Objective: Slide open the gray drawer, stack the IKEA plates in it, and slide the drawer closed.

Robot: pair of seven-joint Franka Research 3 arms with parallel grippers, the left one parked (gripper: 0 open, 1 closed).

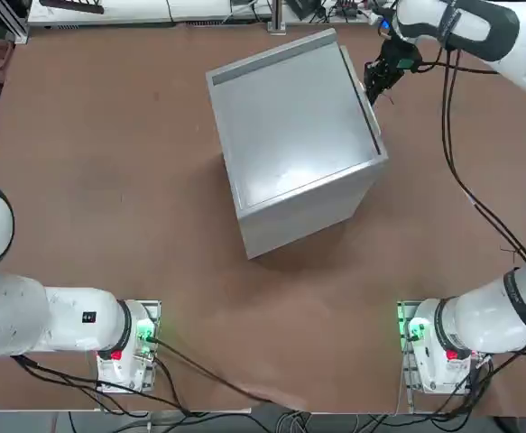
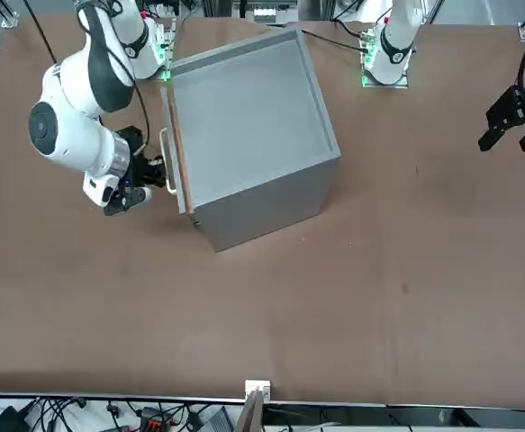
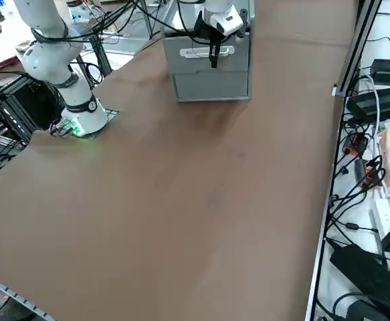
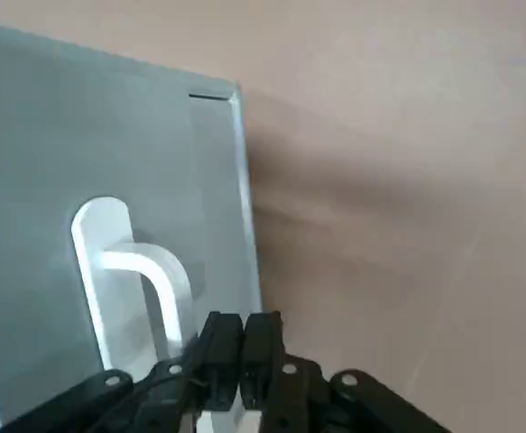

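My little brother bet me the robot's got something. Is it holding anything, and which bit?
Nothing is held: the right hand is shut with nothing in it, near the white handle on the gray cabinet.

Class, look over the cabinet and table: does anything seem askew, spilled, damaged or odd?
The gray cabinet sits at a slant to the table edge, and its drawer front stands slightly ajar. No spill or damage shows. The right gripper, shut, is by the handle.

The brown table (image 1: 100, 180) carries the gray box cabinet (image 1: 303, 135), which lies directly on its surface.
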